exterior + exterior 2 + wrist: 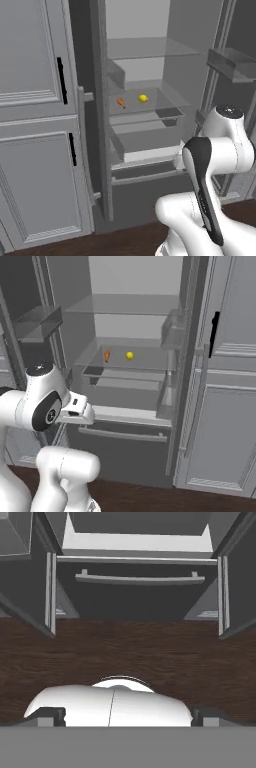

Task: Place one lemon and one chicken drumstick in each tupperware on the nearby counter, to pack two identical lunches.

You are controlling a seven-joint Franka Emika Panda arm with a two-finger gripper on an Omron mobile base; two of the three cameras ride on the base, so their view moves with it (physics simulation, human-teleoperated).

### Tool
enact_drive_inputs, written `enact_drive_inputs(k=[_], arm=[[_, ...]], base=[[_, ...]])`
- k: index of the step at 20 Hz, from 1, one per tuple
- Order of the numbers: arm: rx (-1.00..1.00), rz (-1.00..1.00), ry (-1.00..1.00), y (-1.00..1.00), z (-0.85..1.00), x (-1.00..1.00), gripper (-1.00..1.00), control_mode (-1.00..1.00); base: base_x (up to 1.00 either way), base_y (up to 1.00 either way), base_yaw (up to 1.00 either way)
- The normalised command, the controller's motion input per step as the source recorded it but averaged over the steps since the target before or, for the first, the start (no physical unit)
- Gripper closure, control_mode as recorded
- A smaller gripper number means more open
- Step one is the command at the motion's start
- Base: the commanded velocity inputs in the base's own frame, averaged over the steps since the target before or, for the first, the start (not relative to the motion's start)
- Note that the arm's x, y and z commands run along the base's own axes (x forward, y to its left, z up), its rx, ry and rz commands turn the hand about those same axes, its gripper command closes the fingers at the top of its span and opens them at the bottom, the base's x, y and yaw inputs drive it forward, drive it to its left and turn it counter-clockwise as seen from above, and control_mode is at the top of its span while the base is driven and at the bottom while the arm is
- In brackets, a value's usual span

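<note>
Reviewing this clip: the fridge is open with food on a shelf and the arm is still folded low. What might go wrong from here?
The drumstick and lemon lie close together on a glass shelf deep in the fridge, so grasping one may knock the other, and the round lemon could roll. Reaching in, the arm passes between the open doors and their bins, where it may catch. The gripper points at the floor, so it needs a large reorientation first.

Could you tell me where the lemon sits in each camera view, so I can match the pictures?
Left base view: lemon on the glass fridge shelf, right of the chicken drumstick.
Right base view: lemon on the same shelf, again right of the drumstick.
Hand view: not in it.
Shared landmark: the drumstick beside it.
</note>
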Motion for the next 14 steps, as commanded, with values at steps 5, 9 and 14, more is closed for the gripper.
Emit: enact_drive_inputs(k=[5, 9, 14], arm=[[0.00, 0.00, 0.00, 0.00, 0.00, 0.00, -1.00, 1.00], [0.00, 0.00, 0.00, 0.00, 0.00, 0.00, -1.00, 1.00], [0.00, 0.00, 0.00, 0.00, 0.00, 0.00, -1.00, 1.00]], base=[[0.85, -0.36, 0.00], [0.70, -0.41, 0.00], [0.53, -0.08, 0.00]])
